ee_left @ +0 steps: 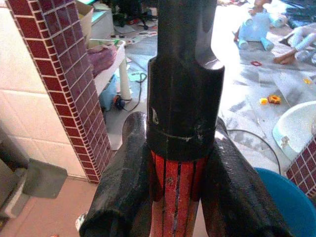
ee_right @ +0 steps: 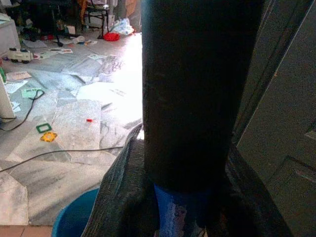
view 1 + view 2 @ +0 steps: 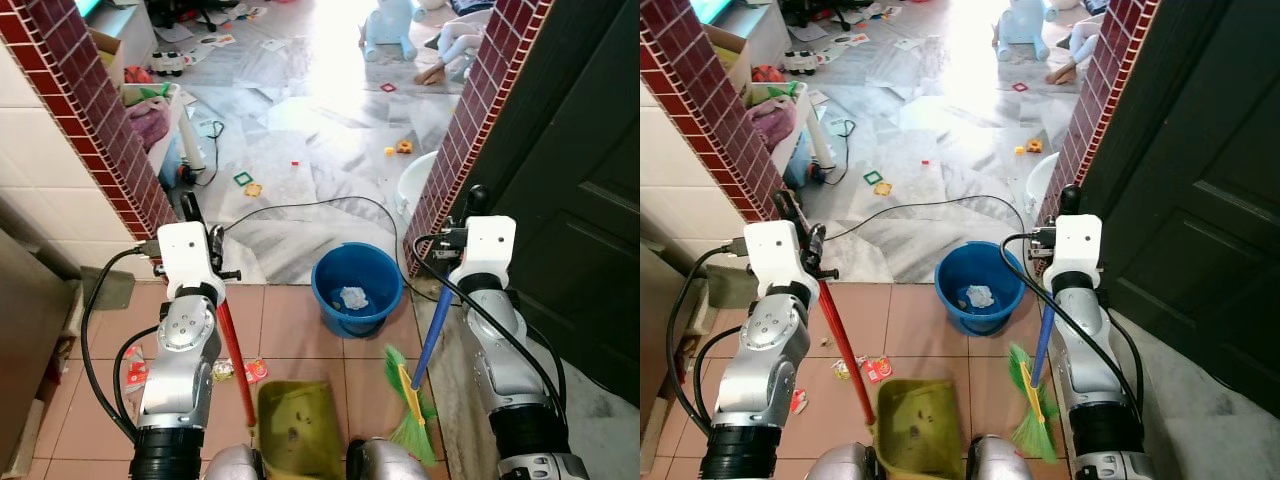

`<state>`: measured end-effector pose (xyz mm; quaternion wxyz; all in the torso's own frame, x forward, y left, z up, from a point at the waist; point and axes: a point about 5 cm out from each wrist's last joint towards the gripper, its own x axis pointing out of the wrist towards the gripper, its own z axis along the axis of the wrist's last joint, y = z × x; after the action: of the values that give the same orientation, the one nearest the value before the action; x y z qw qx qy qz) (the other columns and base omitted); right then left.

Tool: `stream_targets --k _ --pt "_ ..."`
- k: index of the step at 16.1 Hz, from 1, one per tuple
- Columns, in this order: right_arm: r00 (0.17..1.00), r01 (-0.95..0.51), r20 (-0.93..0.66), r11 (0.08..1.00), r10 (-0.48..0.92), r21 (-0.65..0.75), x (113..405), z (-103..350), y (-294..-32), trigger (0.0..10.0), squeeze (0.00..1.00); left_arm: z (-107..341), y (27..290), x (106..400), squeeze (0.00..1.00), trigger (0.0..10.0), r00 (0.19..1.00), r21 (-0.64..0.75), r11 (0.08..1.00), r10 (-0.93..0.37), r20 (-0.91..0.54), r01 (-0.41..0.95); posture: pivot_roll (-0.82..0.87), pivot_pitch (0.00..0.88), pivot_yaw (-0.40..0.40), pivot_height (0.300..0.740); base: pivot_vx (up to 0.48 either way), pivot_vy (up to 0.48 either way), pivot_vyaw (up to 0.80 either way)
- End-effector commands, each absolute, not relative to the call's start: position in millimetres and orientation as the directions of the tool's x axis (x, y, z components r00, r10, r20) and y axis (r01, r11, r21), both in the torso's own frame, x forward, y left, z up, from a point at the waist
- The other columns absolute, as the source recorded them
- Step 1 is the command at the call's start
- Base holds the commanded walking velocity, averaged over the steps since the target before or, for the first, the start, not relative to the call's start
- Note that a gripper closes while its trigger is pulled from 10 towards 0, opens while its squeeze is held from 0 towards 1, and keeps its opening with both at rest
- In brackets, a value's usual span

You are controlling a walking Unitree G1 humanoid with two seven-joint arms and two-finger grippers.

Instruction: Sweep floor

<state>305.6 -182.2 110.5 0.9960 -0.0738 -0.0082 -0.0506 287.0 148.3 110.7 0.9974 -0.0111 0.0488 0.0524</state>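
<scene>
My left gripper (image 3: 196,222) is shut on the red handle (image 3: 236,362) of an olive-green dustpan (image 3: 298,428), which rests on the terracotta tiles at my feet. In the left wrist view both fingers (image 1: 123,192) clamp the red handle (image 1: 177,197) under its black cap. My right gripper (image 3: 470,208) is shut on the blue handle (image 3: 435,325) of a green-bristled broom (image 3: 408,410), whose head touches the floor right of the dustpan. The right wrist view shows the blue handle (image 2: 180,212) between the fingers. Small litter wrappers (image 3: 240,370) lie left of the dustpan.
A blue bucket (image 3: 357,290) holding crumpled paper stands straight ahead at the tile edge. Red brick pillars (image 3: 110,120) flank the doorway, with a dark door (image 3: 580,200) on the right. A black cable (image 3: 300,208), toys and a white basin (image 3: 420,180) lie on the marble floor beyond.
</scene>
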Motion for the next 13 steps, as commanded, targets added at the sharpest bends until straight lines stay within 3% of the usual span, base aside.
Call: stream_targets --k 1,13 --pt "0.995 0.103 0.035 0.982 -0.098 -0.159 306.4 116.8 -180.4 10.0 0.00 123.4 146.4 286.8 0.00 10.0 0.995 -0.012 0.996 0.087 -0.040 -0.087 -0.09 0.063 0.016 0.740 0.000 0.480 0.00" --pt "0.998 0.047 0.056 0.984 -0.038 -0.172 312.6 124.7 -162.0 10.0 0.00 138.9 129.2 284.3 0.00 10.0 0.999 -0.031 0.999 0.036 0.007 -0.035 -0.08 0.073 0.011 0.740 0.000 0.480 0.00"
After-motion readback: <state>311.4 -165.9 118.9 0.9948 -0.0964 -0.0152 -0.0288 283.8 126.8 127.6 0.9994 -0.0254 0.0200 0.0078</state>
